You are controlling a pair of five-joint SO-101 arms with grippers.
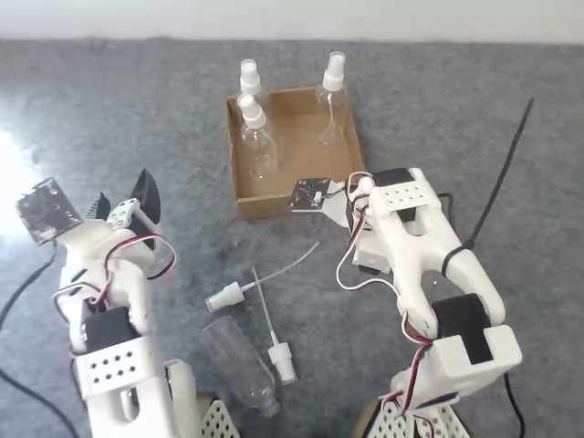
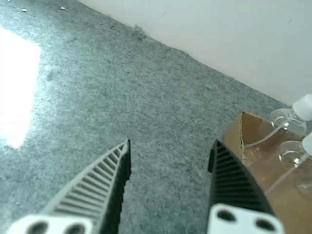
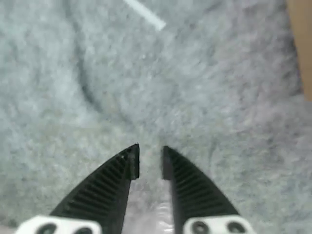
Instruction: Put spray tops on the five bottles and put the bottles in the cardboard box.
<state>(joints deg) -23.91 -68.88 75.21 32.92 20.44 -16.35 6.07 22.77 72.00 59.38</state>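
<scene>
Three clear bottles with white spray tops stand at the cardboard box: one at its left, one at its right, one at the far left corner. A topless bottle lies on the carpet nearer the arms. Beside it lie two loose spray tops with long tubes. My left gripper is open over bare carpet, left of the box. My right gripper points down at the carpet by the box's near right corner, shut but for a narrow slit, nothing between the tips.
A black cable runs across the carpet to the right of the right arm. A pale wall borders the carpet behind the box. A bright patch of light lies at the far left.
</scene>
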